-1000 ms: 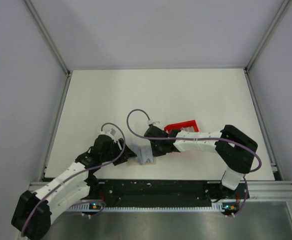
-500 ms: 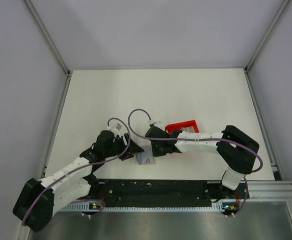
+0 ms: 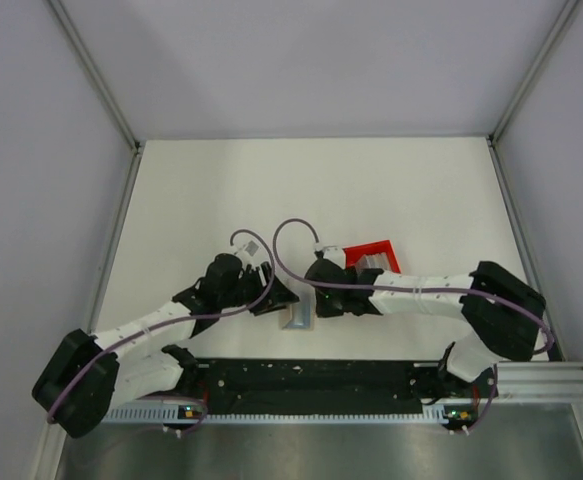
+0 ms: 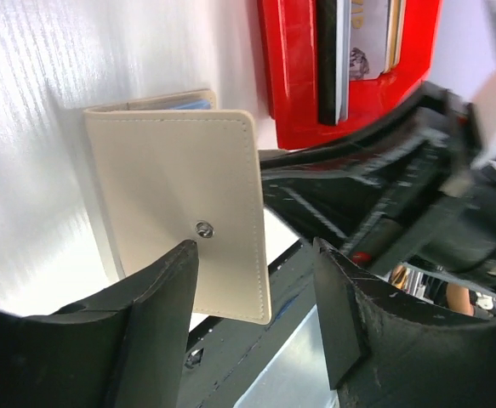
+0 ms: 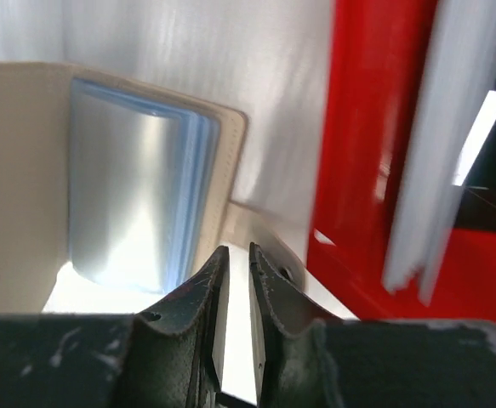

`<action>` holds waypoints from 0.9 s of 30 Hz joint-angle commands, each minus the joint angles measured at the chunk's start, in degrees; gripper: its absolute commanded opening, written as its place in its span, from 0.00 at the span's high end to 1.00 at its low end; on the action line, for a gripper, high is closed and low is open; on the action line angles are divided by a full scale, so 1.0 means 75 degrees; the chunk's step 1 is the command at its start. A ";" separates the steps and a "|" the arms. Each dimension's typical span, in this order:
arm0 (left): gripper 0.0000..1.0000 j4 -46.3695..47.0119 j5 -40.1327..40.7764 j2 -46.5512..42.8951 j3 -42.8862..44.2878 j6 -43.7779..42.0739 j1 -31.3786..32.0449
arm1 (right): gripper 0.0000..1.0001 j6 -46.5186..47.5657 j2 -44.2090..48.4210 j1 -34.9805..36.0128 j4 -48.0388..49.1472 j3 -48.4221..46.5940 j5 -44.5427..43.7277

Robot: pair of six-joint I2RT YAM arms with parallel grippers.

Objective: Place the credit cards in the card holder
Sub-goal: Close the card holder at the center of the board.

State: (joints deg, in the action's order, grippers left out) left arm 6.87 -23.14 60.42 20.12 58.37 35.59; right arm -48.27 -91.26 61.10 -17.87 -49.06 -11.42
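Note:
The beige card holder (image 3: 296, 318) lies half open at the table's near edge, one flap with a snap (image 4: 171, 170) standing up. Silvery-blue layers (image 5: 133, 195) show inside it. My left gripper (image 3: 283, 296) is open at its left, the flap's lower corner between the fingers (image 4: 254, 248) but not pinched. My right gripper (image 3: 313, 303) is at its right, closed to a thin slit (image 5: 238, 249) by the pale snap strap. Several credit cards (image 4: 362, 34) stand on edge in the red tray (image 4: 294, 85); they are blurred in the right wrist view (image 5: 443, 170).
The red tray (image 3: 376, 250) sits just behind my right wrist, close to the card holder. The black base rail (image 3: 311, 375) runs right below the holder. White walls with metal frame posts (image 3: 111, 250) bound the table on the left and right.
My left gripper has swung right and up to the card holder's left side. My right arm has shifted a little to the right, and the flap now stands more upright.

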 commanded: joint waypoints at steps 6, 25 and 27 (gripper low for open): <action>0.42 0.0278 -0.0114 0.0848 0.0750 -0.0575 0.0187 | 0.76 -0.0079 0.2511 0.0045 -0.0160 0.0588 -0.0915; 0.75 -0.0517 0.0506 0.1893 0.1500 -0.1371 0.0703 | 0.85 -0.0724 0.2266 -0.0026 -0.0582 0.0928 -0.0856; 0.82 -0.0623 0.0530 0.1811 0.1606 -0.1536 0.0703 | 0.85 -0.0712 0.2243 -0.0049 -0.0571 0.0939 -0.0821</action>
State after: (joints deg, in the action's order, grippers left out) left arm 4.05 -21.19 75.94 28.62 51.07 40.66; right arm -53.19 -74.17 61.04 -22.55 -42.33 -16.88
